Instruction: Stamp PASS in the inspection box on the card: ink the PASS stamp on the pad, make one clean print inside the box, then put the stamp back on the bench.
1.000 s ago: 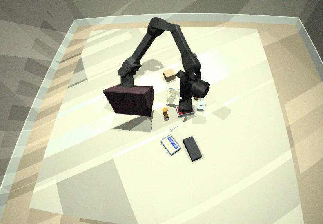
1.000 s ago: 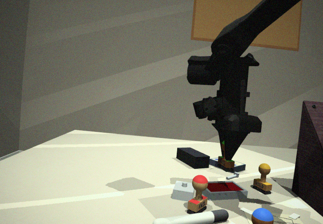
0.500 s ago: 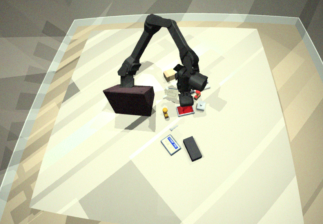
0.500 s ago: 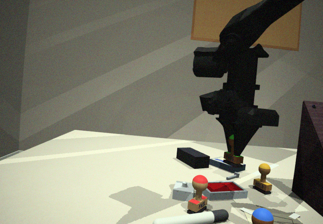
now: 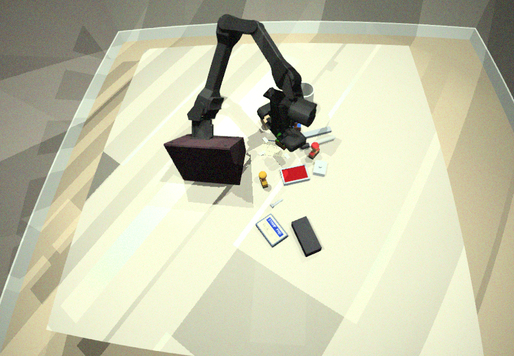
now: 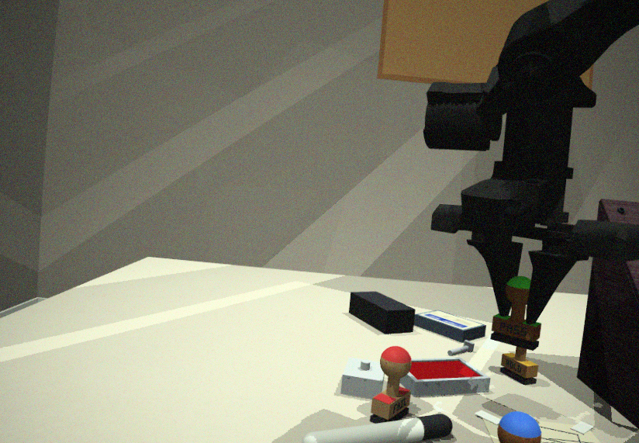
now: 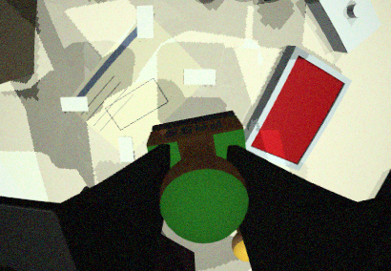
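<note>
My gripper [image 6: 517,318] [image 7: 198,155] is shut on the PASS stamp [image 6: 516,327] [image 7: 204,206], which has a green knob and hangs upright above the bench, its rubber face down. In the wrist view it lies between the card [image 7: 143,68] and the red ink pad [image 5: 294,173] [image 6: 443,369] [image 7: 300,111]. The pad is open in its grey tray. The card is held by white tape pieces and has a blue stripe. The inspection box [image 7: 160,90] is a thin outline that looks blank inside. The stamp's underside is hidden.
The FAIL stamp [image 5: 314,149] [image 6: 396,363], a grey lid [image 5: 320,168] [image 7: 329,20] and a marker [image 6: 371,430] are near the pad. The yellow HOLD stamp [image 5: 262,178] [image 6: 518,367] stands beside it. A blue-knobbed stamp [image 6: 519,427], bolt [image 5: 276,203], stamp-pad box [image 5: 271,229] and black block [image 5: 306,235] also show.
</note>
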Controlling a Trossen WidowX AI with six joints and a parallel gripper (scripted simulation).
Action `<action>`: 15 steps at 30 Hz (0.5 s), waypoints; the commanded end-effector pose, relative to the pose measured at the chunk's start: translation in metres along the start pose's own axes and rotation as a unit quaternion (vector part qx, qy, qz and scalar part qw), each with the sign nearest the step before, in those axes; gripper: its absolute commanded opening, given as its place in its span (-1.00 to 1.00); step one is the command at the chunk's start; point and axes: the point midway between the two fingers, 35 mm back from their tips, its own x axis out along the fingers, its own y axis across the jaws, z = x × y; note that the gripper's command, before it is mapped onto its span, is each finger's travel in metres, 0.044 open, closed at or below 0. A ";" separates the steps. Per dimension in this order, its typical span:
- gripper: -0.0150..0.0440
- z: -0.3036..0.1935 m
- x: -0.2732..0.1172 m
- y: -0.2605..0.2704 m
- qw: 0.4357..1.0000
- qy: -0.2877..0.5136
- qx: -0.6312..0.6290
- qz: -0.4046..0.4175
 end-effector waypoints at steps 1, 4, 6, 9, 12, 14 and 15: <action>-0.49 -0.001 0.001 0.014 0.999 -0.003 -0.050 0.001; -0.49 -0.003 0.002 0.026 0.995 -0.003 -0.096 0.002; -0.49 -0.004 0.003 0.034 0.992 -0.003 -0.127 0.002; -0.49 -0.007 0.004 0.044 0.987 -0.004 -0.162 0.002; -0.49 -0.007 0.005 0.044 0.986 -0.004 -0.165 0.002; -0.49 -0.007 0.006 0.044 0.986 -0.004 -0.165 0.002; -0.49 -0.007 0.006 0.044 0.986 -0.003 -0.165 0.002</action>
